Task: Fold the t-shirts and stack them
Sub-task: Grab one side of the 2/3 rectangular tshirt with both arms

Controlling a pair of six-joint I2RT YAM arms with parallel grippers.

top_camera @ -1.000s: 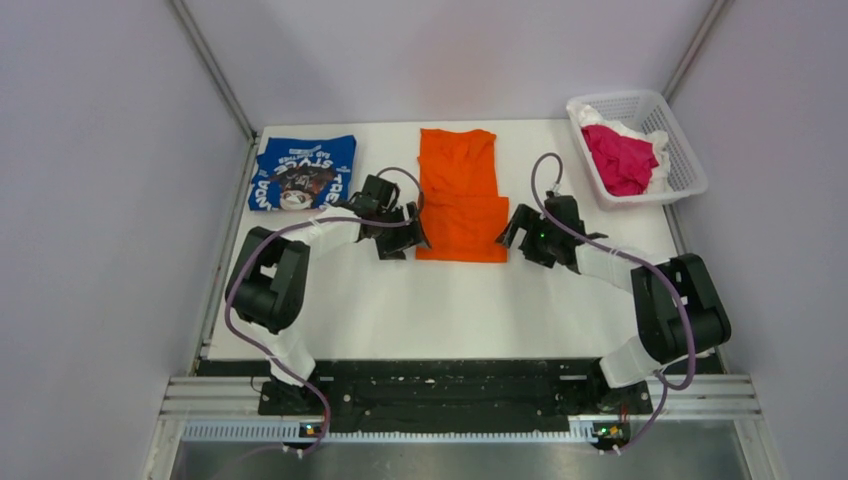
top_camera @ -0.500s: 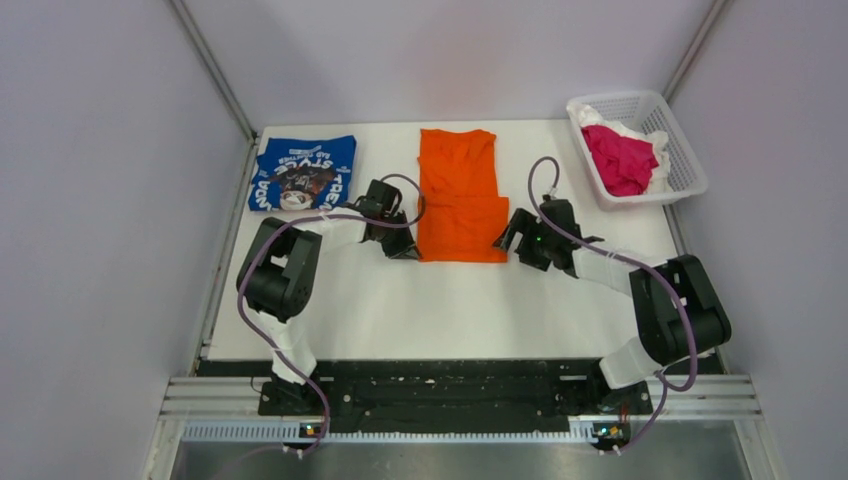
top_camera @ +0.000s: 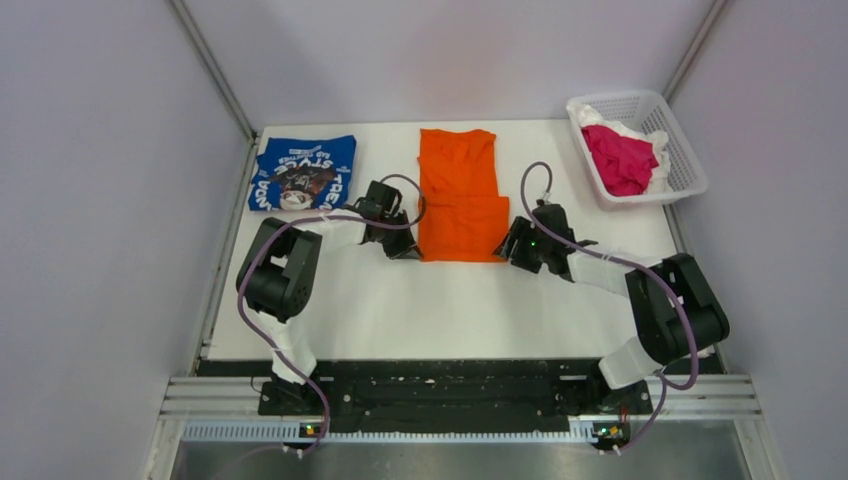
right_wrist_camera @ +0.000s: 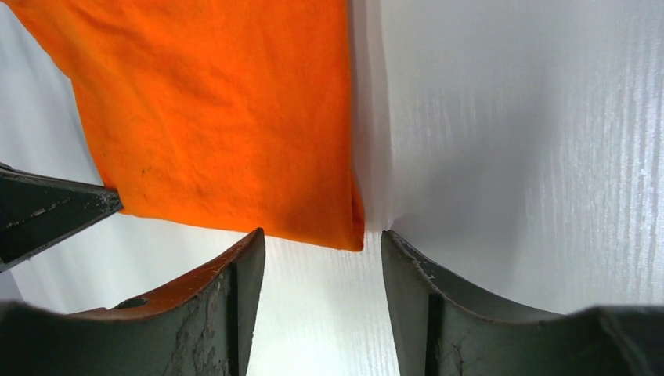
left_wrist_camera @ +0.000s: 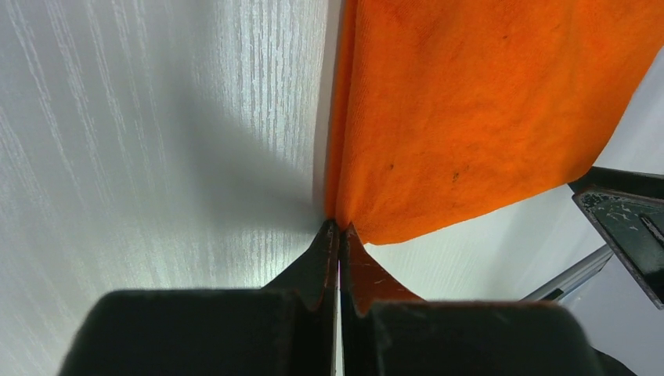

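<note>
The orange t-shirt (top_camera: pixel 458 195) lies folded in a long strip at the table's middle back. My left gripper (top_camera: pixel 404 247) sits at its near left corner; in the left wrist view that gripper (left_wrist_camera: pixel 338 227) is shut, with the orange cloth (left_wrist_camera: pixel 470 102) pinched at its tips. My right gripper (top_camera: pixel 509 248) is at the near right corner. In the right wrist view it (right_wrist_camera: pixel 322 239) is open, the fingers (right_wrist_camera: pixel 235 274) straddling the corner of the orange cloth (right_wrist_camera: pixel 219 102) without touching it. The blue t-shirt (top_camera: pixel 303 172) lies folded at the back left.
A white mesh basket (top_camera: pixel 690 165) at the back right holds pink cloth (top_camera: pixel 620 158) and some white cloth. Grey walls close in both sides and the back. Each wrist view shows the other gripper's dark finger at its edge.
My left gripper slid in to the shirt's near left corner and shut on it. My right gripper moved left to the near right corner, its jaws narrowing.
</note>
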